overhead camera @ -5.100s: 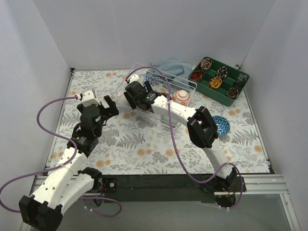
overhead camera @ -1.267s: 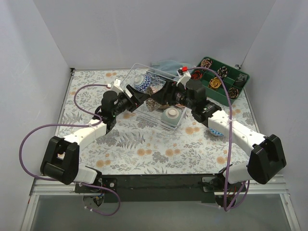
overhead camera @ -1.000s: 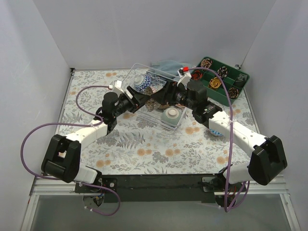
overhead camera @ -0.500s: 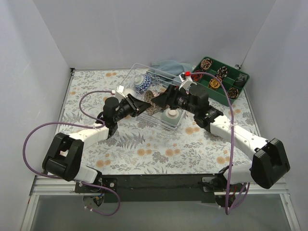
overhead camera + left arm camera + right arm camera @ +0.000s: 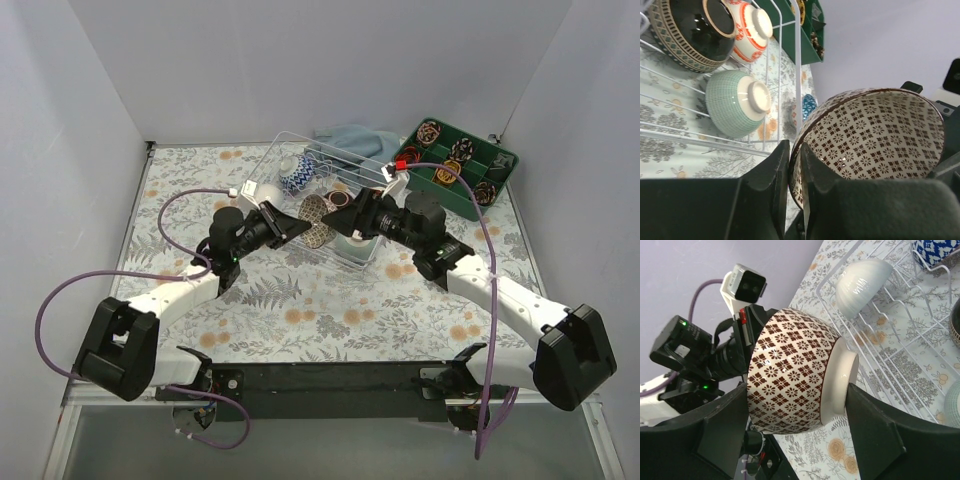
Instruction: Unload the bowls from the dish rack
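A brown-and-white patterned bowl [image 5: 318,220] hangs on its side in the air just in front of the dish rack [image 5: 372,178], held by my left gripper alone. My left gripper [image 5: 794,150] is shut on its rim [image 5: 799,145], one finger inside and one outside. My right gripper [image 5: 797,395] spans the bowl [image 5: 790,375] from rim to white foot [image 5: 840,377], opening to let it go. Still in the rack are a black bowl [image 5: 695,30], a red-and-white bowl [image 5: 752,30], a green bowl [image 5: 735,102], a white bowl [image 5: 862,280] and a blue-patterned bowl [image 5: 297,180].
A green compartmented tray [image 5: 498,178] of small items sits at the back right. A blue cloth [image 5: 350,138] lies behind the rack. A blue bowl [image 5: 809,106] rests on the floral tablecloth to the right of the rack. Purple cables loop from both arms.
The left gripper's jaws have closed onto the patterned bowl's rim. Both grippers and the bowl have drifted slightly toward the near edge, away from the rack.
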Robot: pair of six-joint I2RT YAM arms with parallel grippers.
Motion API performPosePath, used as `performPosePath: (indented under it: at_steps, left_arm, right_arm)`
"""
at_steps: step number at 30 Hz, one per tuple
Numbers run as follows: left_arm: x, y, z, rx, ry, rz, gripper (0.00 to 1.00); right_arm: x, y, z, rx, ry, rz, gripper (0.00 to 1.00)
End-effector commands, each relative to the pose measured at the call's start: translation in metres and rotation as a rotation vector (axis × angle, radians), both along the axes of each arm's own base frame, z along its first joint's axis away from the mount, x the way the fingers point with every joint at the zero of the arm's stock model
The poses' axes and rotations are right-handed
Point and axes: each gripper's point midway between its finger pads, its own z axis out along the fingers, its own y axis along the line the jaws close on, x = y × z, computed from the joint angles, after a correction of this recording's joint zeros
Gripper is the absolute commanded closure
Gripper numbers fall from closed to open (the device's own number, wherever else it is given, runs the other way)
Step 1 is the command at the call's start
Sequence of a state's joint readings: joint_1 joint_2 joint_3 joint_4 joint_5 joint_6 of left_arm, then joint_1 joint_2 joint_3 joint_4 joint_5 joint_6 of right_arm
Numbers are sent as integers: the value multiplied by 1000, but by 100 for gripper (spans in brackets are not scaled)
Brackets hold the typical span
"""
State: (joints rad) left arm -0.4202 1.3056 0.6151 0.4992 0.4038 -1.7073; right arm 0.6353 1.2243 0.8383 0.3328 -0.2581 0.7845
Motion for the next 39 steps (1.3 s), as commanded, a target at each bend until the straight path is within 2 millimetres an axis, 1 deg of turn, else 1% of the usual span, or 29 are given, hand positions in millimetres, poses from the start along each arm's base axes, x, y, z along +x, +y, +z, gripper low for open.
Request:
performPosePath:
  at_steps: [1,3,5,7,8,9,10,11,14,15,16,18,19,20,21,22,23,25,26,27,28,29,30,32,33,35,36,38,39]
  left_arm:
    - [19,28,23,137,-94,153,100]
    - [21,34,26,192,-90,173,100]
    - [22,42,27,258,-110,194,100]
    - [24,48,37,305,-156,207,100]
    - [23,52,37,337,-157,214,100]
    - [23,54,38,356,-165,215,100]
    - [23,56,46,368,-184,220,100]
    - [20,58,40,417,-179,205,100]
    - [17,63,42,492,-201,192,100]
    - [15,62,43,516,-212,191,100]
    - [13,62,42,538,-214,186,100]
    - [8,59,39,592,-227,161,100]
    - [7,59,37,615,-226,167,100]
    - [5,60,32,640,-218,171,100]
    - [-1,54,27,658,-223,150,100]
    - [-2,56,25,677,-224,164,100]
    - [-4,54,22,689,-223,160,100]
    - [-12,48,17,718,-230,138,100]
    - [-13,50,15,736,-226,145,100]
    - [-16,48,13,748,-224,138,100]
    - [-17,47,13,752,-227,138,100]
    - [-18,49,12,760,-226,144,100]
    - [-21,46,12,757,-231,134,100]
    - [-22,46,7,767,-227,122,100]
    - [-22,46,4,775,-225,116,100]
    - [-22,47,4,792,-231,113,100]
    - [-22,48,3,800,-232,114,100]
    - [-22,50,3,807,-236,116,100]
    - [-22,50,5,806,-240,119,100]
  right_arm:
    - [3,-14,20,-13,-121,-39,14]
    - [0,-18,17,-41,-125,-40,10]
    - [-2,-21,12,-71,-118,-42,8]
    - [-3,-26,11,-104,-131,-45,6]
    - [-3,-27,13,-115,-138,-46,6]
    - [-5,-30,8,-143,-126,-48,6]
    - [-5,-32,6,-169,-135,-49,6]
    - [-4,-35,4,-189,-134,-59,6]
    - [-3,-41,-1,-263,-131,-68,9]
    - [-3,-39,2,-272,-141,-67,10]
    - [-6,-42,-7,-317,-113,-67,11]
    - [-4,-41,-13,-368,-111,-81,12]
    - [-4,-40,-10,-383,-115,-82,12]
    - [-2,-41,-12,-404,-114,-98,12]
    - [-4,-36,-15,-424,-118,-85,12]
    - [-5,-32,-11,-427,-125,-79,13]
    - [-1,-34,-12,-454,-124,-106,13]
    - [-4,-23,-22,-503,-118,-80,13]
    - [-2,-22,-19,-527,-118,-90,13]
    - [-2,-15,-30,-565,-100,-73,14]
    - [-1,-13,-31,-588,-101,-71,14]
    - [1,-8,-27,-596,-105,-72,14]
    - [2,-6,-40,-645,-85,-72,16]
    - [4,-3,-46,-674,-78,-77,20]
    - [6,1,-50,-691,-73,-72,25]
    - [8,4,-54,-713,-73,-71,30]
    - [9,9,-58,-727,-69,-63,35]
    - [10,12,-63,-751,-62,-49,38]
    - [11,17,-65,-761,-58,-39,43]
